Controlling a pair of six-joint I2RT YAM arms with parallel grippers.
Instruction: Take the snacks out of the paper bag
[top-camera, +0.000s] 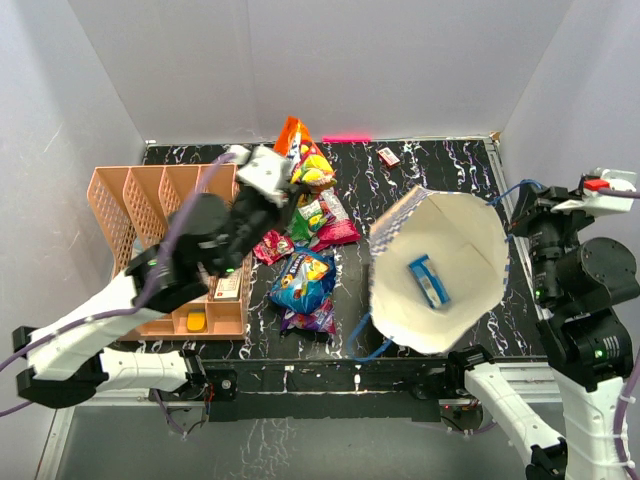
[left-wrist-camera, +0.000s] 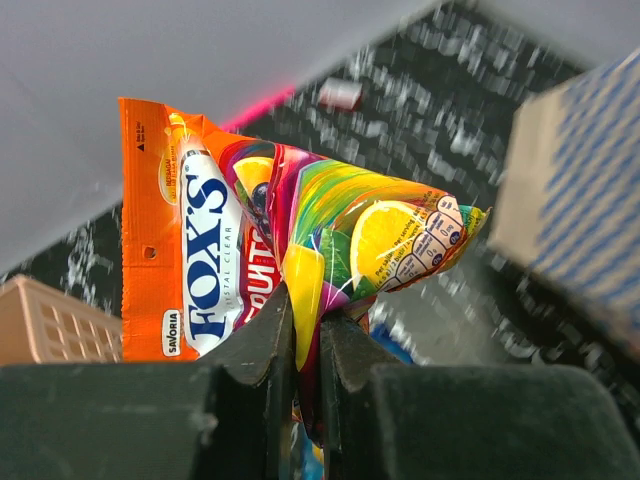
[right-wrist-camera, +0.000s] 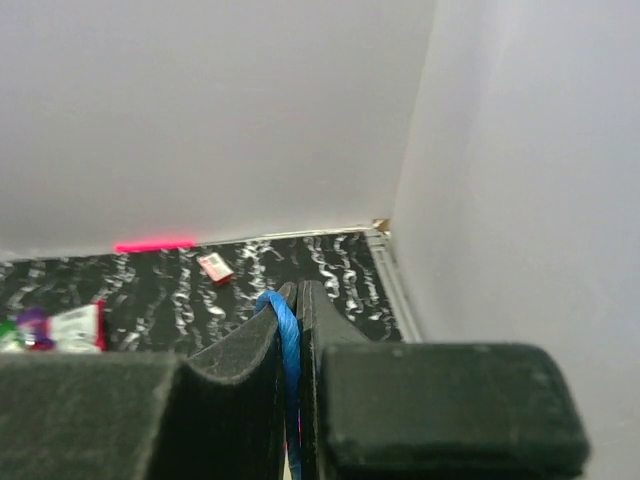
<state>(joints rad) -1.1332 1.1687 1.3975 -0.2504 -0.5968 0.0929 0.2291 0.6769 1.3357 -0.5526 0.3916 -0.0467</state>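
1. Nearest us on the right, we see a large paper bag (top-camera: 470, 235), white inside and blue-and-white chequered outside. It is tipped so its open mouth faces the overhead camera. One small blue packet (top-camera: 428, 281) lies inside it.
2. At the bag's right side, the right gripper (right-wrist-camera: 297, 290) has its jaws pressed together on the bag's thin blue cord handle (right-wrist-camera: 283, 322).
3. Left of the bag, on the black white-veined table (top-camera: 440, 170), we see a heap of glossy snack packets (top-camera: 305, 275) in blue, purple, green, red and pink.
4. Further left stands a peach plastic lattice organizer (top-camera: 120, 205).
5. Over the far end of the heap, the left gripper (left-wrist-camera: 305, 310) has its jaws clamped on the lower edge of an orange and rainbow-coloured Fox's sweets packet (left-wrist-camera: 240, 230). The packet stands up from the jaws.
6. Farthest away, a small flat red-and-white box (top-camera: 388, 156) lies on the table. A short bright pink strip (top-camera: 345, 138) lies along the back wall.
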